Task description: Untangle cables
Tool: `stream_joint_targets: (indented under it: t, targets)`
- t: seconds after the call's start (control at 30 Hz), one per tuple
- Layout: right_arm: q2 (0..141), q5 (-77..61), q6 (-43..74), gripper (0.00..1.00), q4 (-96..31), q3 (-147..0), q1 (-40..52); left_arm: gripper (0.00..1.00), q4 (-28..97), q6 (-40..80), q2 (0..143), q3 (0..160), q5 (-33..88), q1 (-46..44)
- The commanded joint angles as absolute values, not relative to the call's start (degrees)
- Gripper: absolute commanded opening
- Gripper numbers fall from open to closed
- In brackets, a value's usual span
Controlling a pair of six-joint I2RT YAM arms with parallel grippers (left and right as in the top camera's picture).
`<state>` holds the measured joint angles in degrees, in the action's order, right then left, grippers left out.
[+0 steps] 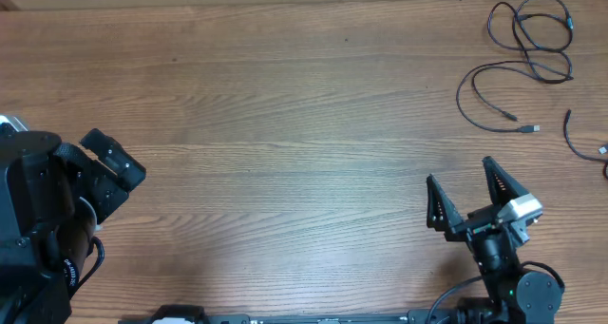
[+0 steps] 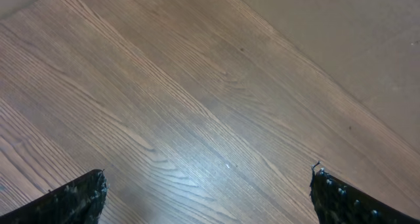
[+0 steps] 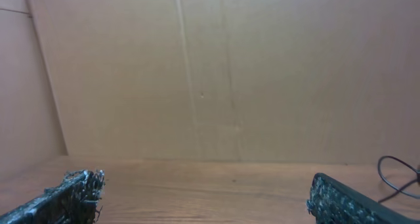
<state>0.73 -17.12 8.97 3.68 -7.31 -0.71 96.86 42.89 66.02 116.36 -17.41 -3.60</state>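
Both arms sit at the near edge, the right gripper (image 1: 459, 172) spread wide and empty, the left gripper (image 2: 207, 178) just as wide with nothing in it. The cables (image 1: 528, 47) lie looped in the far right corner. They look light, limp and probably slippery, so pinch a free run beside the silver-tipped plug (image 1: 532, 128), away from the crossings.

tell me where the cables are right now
Overhead, the cables lie in the table's far right corner, beyond the right gripper and apart from it.

table (image 1: 285, 124) centre open | cables (image 1: 528, 50) far right corner | cardboard wall (image 3: 210, 73) behind
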Motion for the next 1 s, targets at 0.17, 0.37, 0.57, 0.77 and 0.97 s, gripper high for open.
stream_joint_targets:
  t: [0.17,0.37,0.57,0.77,0.97]
  targets:
    - [0.14,-15.2,8.95,1.0,6.37,-3.18,-0.78,1.0,96.79,41.98,66.0,116.62,-18.17,-3.05]
    - [0.14,-11.97,8.97,1.0,6.81,-1.15,-0.78,1.0,96.79,41.98,66.0,116.62,-18.17,-3.05]
    - [0.14,-11.44,8.91,1.0,7.05,-0.45,-0.78,1.0,96.79,41.98,66.0,116.62,-18.17,-3.05]
    - [0.14,-7.9,8.93,1.0,3.11,-0.43,-1.19,1.0,96.77,41.98,66.0,116.62,-18.17,-3.05]
    - [0.14,-7.46,8.49,1.0,-3.2,-0.43,-1.48,0.99,96.77,41.98,66.0,116.62,-18.17,-3.05]
